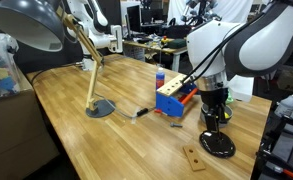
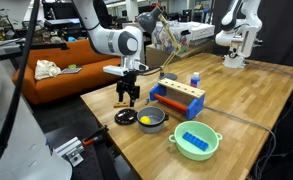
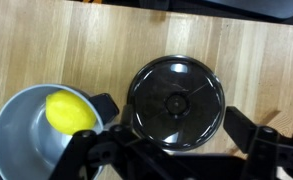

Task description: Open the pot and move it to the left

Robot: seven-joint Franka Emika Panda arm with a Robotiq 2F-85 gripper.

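The pot [image 3: 26,135] is small and round, dark outside and grey inside in these views. It stands open on the wooden table with a yellow lemon [image 3: 68,110] in it. It also shows in an exterior view [image 2: 152,119]. Its flat dark lid disc [image 3: 176,100] lies on the table beside it, also seen in both exterior views [image 2: 125,117] [image 1: 218,146]. My gripper [image 3: 172,118] is open and empty. Its fingers are spread either side of the lid, a little above it [image 2: 126,100] [image 1: 214,118].
A blue-and-orange box [image 2: 178,98] [image 1: 174,98] stands just behind the pot, with a small blue bottle [image 2: 195,80] beyond it. A green bowl [image 2: 212,138] holds a blue item. A desk lamp [image 1: 99,108], a marker [image 1: 141,112] and a wooden piece [image 1: 194,157] lie on the table.
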